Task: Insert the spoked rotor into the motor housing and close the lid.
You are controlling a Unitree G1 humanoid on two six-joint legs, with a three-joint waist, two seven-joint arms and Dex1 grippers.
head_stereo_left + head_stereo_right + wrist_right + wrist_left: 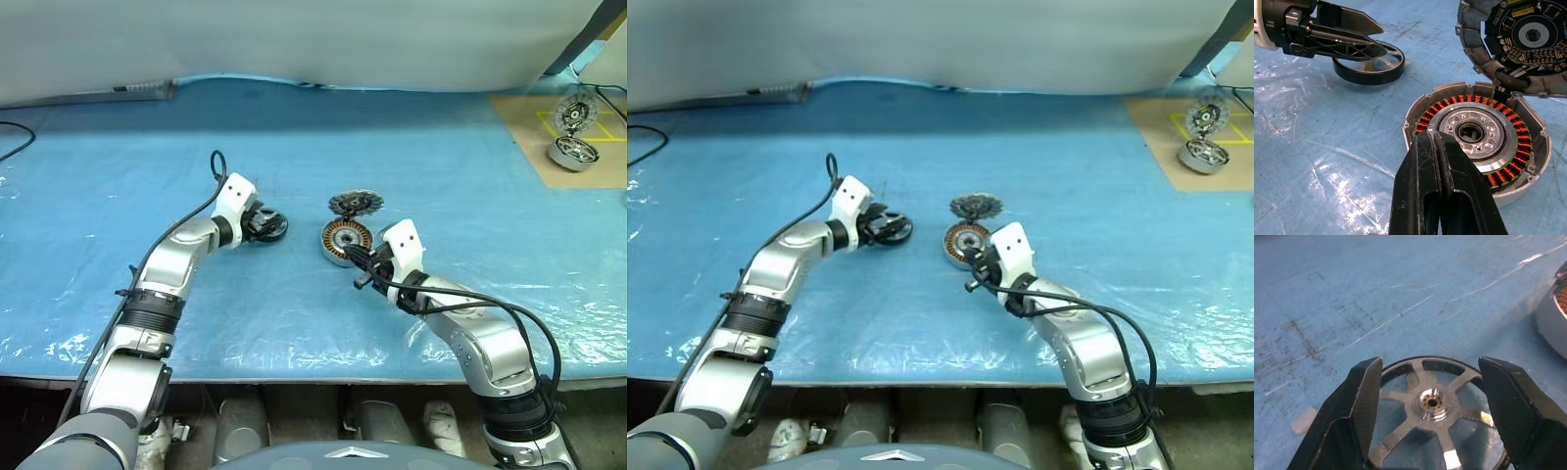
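Motor housing (1476,142): round silver cup, copper windings, no rotor inside; lid (1518,41) tipped open behind. Spoked rotor (1432,406) flat on blue-covered bench (294,147), between spread left hand (263,224) fingers. Right hand (364,266) closed, empty.

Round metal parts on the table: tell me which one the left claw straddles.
The spoked rotor, dark-rimmed, lying flat between the left claw fingers, not the copper-wound motor housing.

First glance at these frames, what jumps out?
The motor housing lies open mid-table on the blue sheet, its copper windings bright, with the lid tipped up behind it. The shut right pincer sits at its near rim. To its left, the left pincer straddles the spoked rotor, fingers open either side.
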